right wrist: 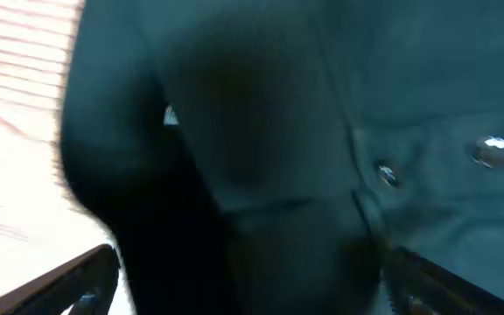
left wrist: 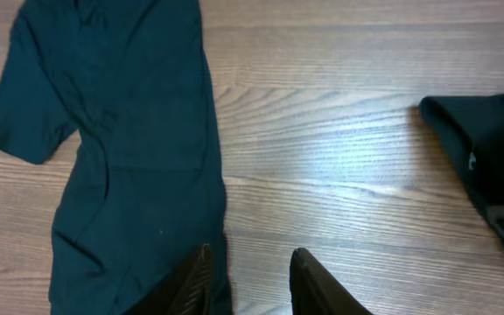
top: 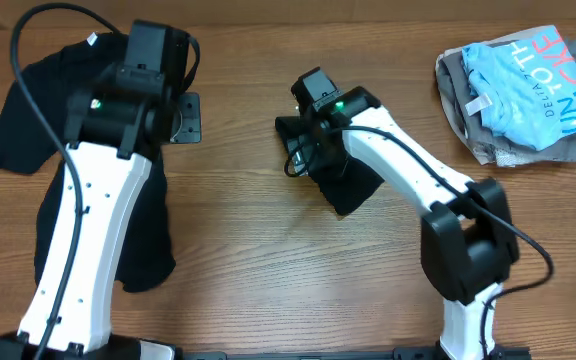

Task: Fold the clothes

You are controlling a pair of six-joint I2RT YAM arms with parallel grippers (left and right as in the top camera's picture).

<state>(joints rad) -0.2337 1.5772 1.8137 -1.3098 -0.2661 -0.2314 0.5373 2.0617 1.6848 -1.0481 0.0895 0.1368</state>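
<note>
A wooden desk is seen from above, with two black garments laid on it. A black shirt is spread flat along the left side of the desk, running from the far left corner toward the near edge, and much of it is hidden under the left arm. A small white tag is visible at its far end. In the left wrist view one short sleeve is seen lying out to the side.

The left hand is held above the right edge of this shirt. Its fingers are partly spread, bare wood is seen between them, and nothing is pinched. One finger is seen over the shirt's edge, the other over the wood.

A second black garment is bunched at the middle of the desk, well apart from the spread shirt. The right hand is placed right over it, with its fingers spread wide and dark cloth filling the space between them. That view is blurred, and whether the fingers touch the cloth cannot be told.

A pile of folded clothes, with a light blue printed shirt on top of grey cloth, is located at the far right corner of the desk.
</note>
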